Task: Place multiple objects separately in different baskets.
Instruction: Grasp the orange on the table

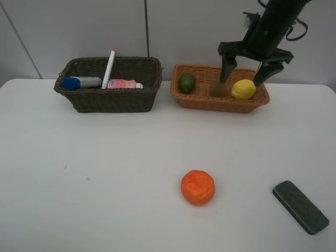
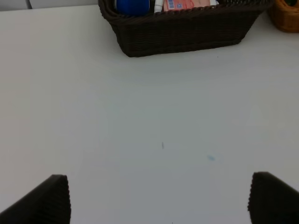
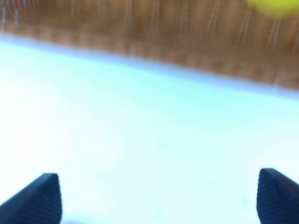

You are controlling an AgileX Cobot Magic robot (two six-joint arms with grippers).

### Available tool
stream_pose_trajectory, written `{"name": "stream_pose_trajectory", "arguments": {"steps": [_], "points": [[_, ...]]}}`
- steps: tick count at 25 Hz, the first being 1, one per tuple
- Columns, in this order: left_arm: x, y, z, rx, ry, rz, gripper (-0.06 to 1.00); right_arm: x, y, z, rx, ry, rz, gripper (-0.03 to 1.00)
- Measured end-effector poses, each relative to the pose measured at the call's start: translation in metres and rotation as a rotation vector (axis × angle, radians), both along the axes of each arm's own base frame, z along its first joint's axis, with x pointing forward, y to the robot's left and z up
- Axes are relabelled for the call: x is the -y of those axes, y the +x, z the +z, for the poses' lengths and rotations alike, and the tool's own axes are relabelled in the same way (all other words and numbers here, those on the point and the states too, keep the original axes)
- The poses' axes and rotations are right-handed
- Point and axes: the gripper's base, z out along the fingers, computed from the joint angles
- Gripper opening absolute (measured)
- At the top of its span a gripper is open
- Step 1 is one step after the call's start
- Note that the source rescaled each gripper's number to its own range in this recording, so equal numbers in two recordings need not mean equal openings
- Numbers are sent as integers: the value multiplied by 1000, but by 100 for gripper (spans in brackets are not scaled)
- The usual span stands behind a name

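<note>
1. The right gripper (image 1: pixel 243 80) hangs over the desk in front of the tan basket (image 1: pixel 210 106) with its jaws spread wide and nothing in them. The lemon (image 1: pixel 243 89) sits ahead of it and the kiwi (image 1: pixel 219 89) is just beside.
2. Still loose on the desk (image 1: pixel 105 173) are the orange (image 1: pixel 197 187) and the eraser (image 1: pixel 300 207). Both are well apart from that gripper, out toward the desk's near edge in the high view. The orange is off to its left-arm side and the eraser to its outer side.
3. The eraser's long axis runs diagonally, so I'd guess the wrist needs a twist to pinch across it.
4. The left gripper (image 2: pixel 159 200) is also wide open and empty, facing the dark basket (image 2: pixel 187 32). It's out of the high view, so I can't say which arm is nearer the orange.
</note>
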Motion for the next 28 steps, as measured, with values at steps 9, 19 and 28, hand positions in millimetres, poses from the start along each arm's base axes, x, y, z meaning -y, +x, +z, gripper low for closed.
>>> {"name": "stream_pose_trajectory", "arguments": {"steps": [9,19,28], "points": [[0,0,0,0,0,0,100,-45,-143,-12,-53,-38,286,97],[0,0,0,0,0,0,100,-87,-176,-71,-29,6,422,97],[0,0,0,0,0,0,100,-93,-169,-104,-83,-31,435,97]]}}
